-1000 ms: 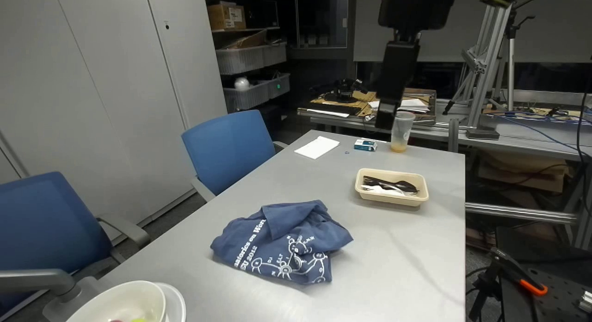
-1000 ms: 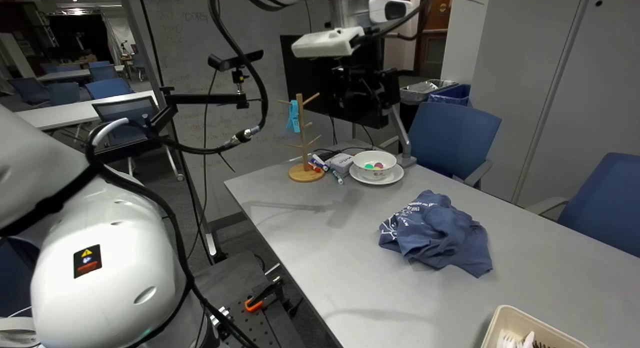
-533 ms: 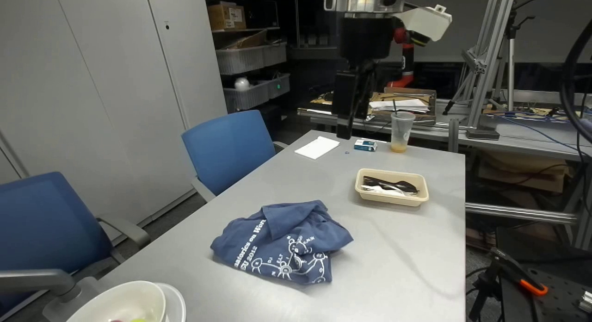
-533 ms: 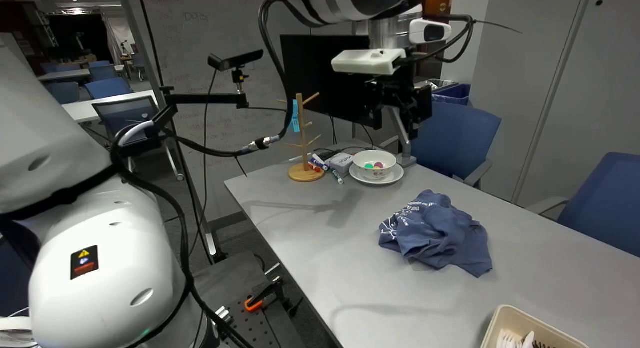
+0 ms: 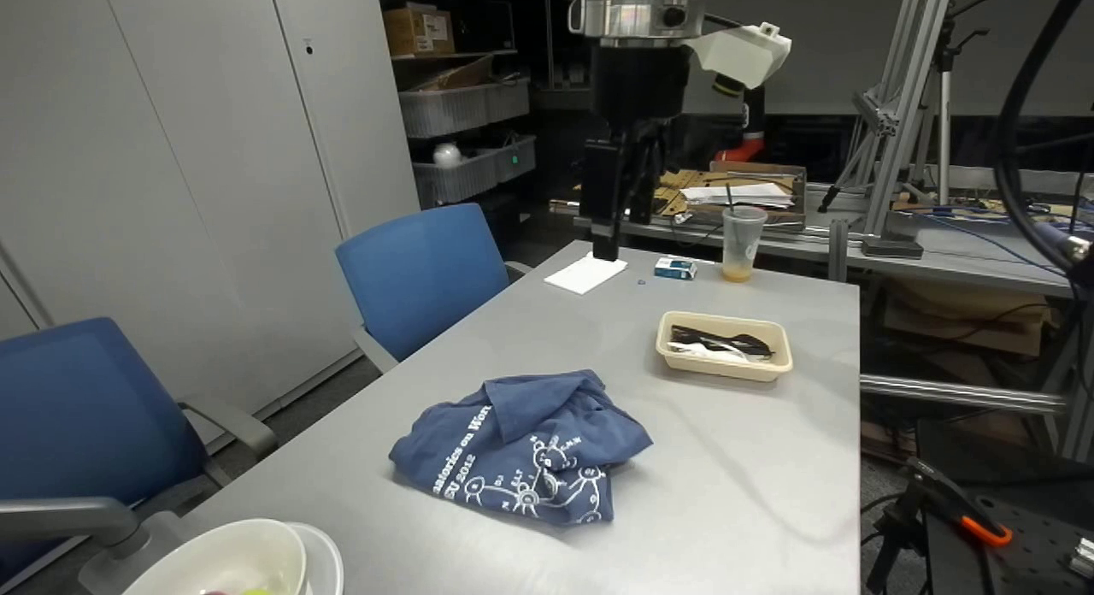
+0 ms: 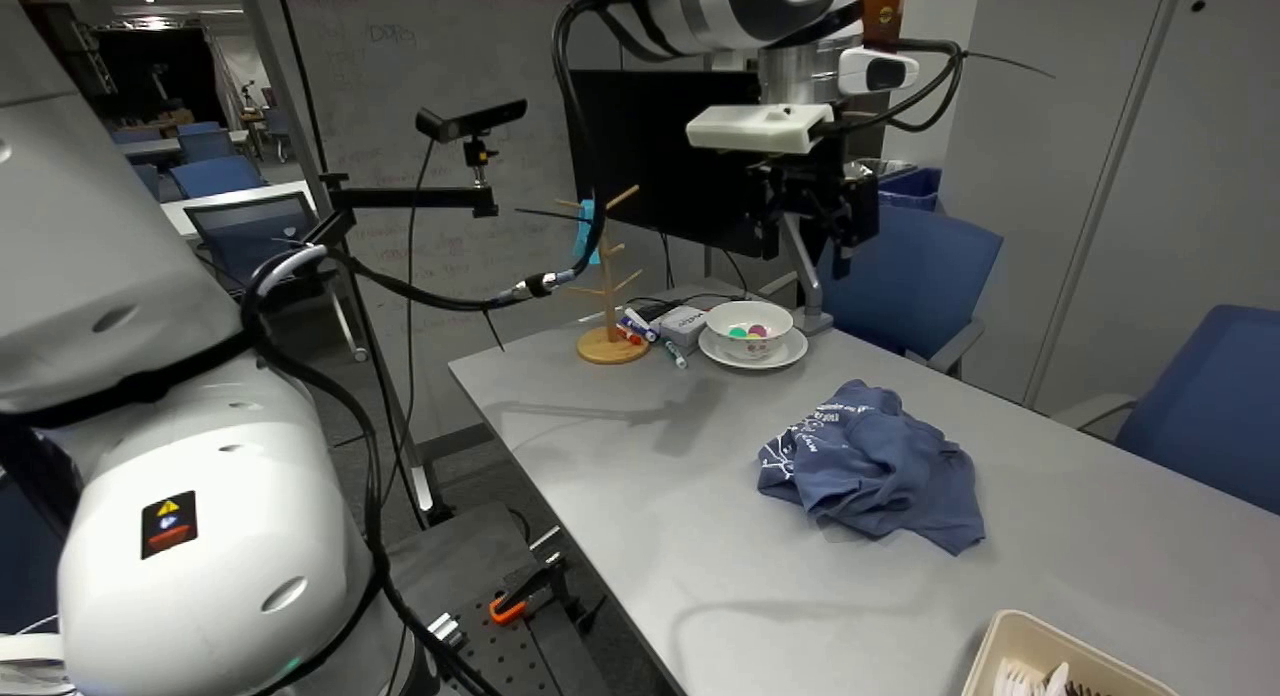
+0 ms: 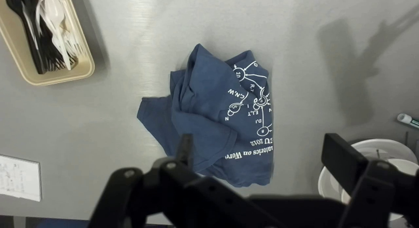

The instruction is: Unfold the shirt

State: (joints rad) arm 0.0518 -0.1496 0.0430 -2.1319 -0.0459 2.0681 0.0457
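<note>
The navy-blue shirt (image 5: 534,458) lies bunched and folded over itself on the grey table, its white lettering and diagram partly showing. In the wrist view the shirt (image 7: 209,87) sits in the middle, one flap turned over the print; the rest of its layers are hidden beneath. My gripper (image 6: 805,258) hangs well above the table, pointing down and clear of the cloth. Seen from the wrist, the gripper (image 7: 258,142) has its jaws spread wide with nothing held between them, the left finger overlapping the shirt's lower part from above.
A beige tray (image 5: 725,370) of cutlery stands near the shirt. A white bowl (image 6: 750,348) on a plate, markers and a wooden peg stand (image 6: 612,349) occupy one end. A notepad (image 5: 586,273), small box (image 5: 675,269) and plastic cup (image 5: 742,236) sit at the opposite end.
My arm has swung across, with the gripper travelling left and lower in one exterior picture and right and down in its counterpart. The shirt has stayed put, and the jaws remain open.
</note>
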